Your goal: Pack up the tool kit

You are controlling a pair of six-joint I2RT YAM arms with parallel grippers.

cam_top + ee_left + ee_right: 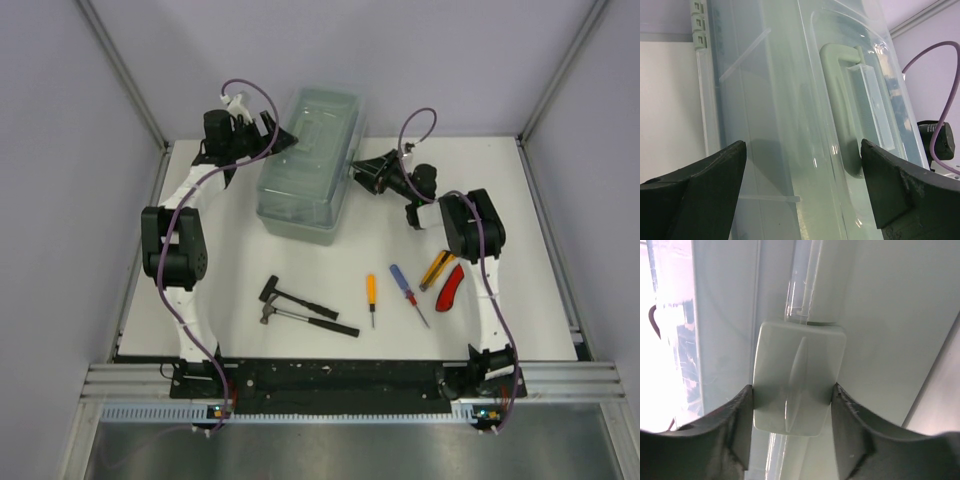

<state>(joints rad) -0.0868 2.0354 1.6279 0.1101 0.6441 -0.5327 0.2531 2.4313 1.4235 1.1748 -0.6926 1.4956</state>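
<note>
Grey-green toolbox lid down, right claw clamped on its front latch, left claw spread wide near the handle

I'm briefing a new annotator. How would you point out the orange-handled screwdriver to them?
Find the grey-green toolbox at the back; loose tools lie in a row in front of it. Mid-row, between the two hammers and a blue-and-red screwdriver, lies the orange-handled screwdriver. Only it has an orange handle; its neighbours all lie slanted.

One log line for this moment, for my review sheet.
toolbox: closed | left gripper: open beside lid | right gripper: gripping latch | hammers, screwdrivers, cutters: unpacked on table
</note>
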